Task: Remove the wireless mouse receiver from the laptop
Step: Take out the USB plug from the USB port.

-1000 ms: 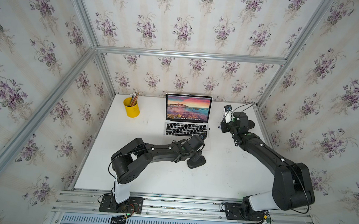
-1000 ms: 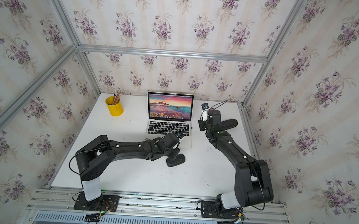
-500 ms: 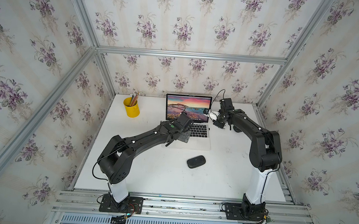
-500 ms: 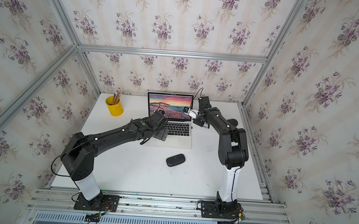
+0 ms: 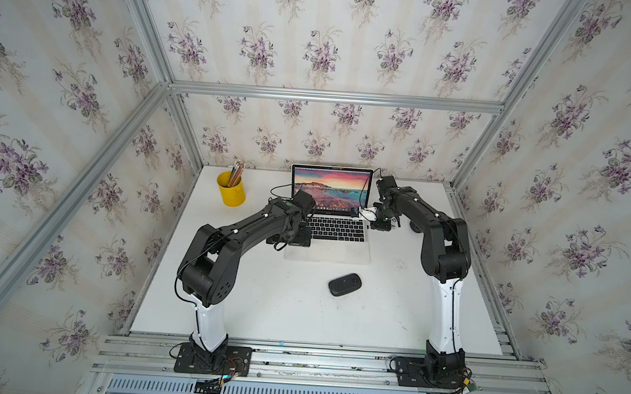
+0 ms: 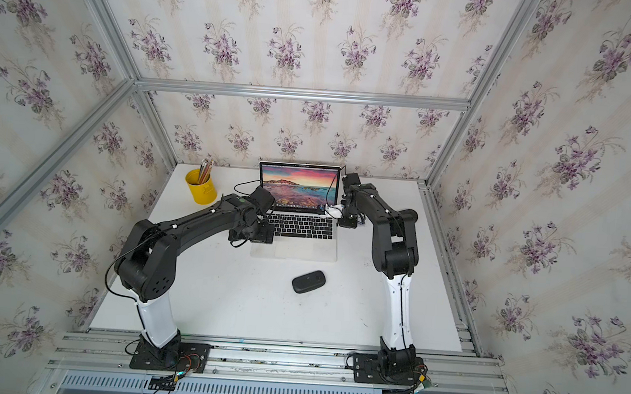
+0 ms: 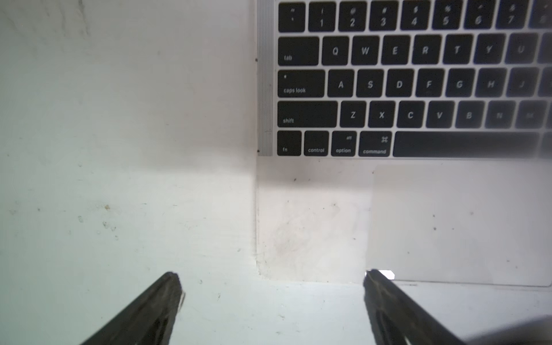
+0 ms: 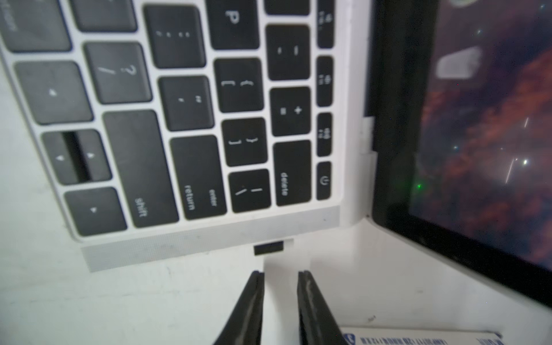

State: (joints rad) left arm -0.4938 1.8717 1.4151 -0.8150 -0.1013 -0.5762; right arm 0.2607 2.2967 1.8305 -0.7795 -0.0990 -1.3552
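Observation:
The laptop (image 5: 327, 251) stands open at the back of the table in both top views, its sunset screen lit. In the right wrist view the wireless mouse receiver (image 8: 268, 248), a tiny black stub, sticks out of the laptop's (image 8: 209, 239) right side near the hinge. My right gripper (image 8: 280, 274) sits just short of the stub, its jaws a narrow gap apart with nothing between them. My left gripper (image 7: 271, 274) is wide open above the laptop's (image 7: 313, 224) front left corner, one finger over the table and one over the trackpad edge. It holds nothing.
A flat black mouse (image 5: 345, 284) lies on the white table in front of the laptop. A yellow cup (image 5: 230, 193) of pencils stands at the back left. A white box with blue print (image 8: 418, 337) lies beside my right gripper. Aluminium frame posts and papered walls enclose the table.
My left arm has left the mouse, swung up to the laptop's left front corner, and opened wide. My right arm has folded in to the laptop's right side, and its jaws have parted slightly.

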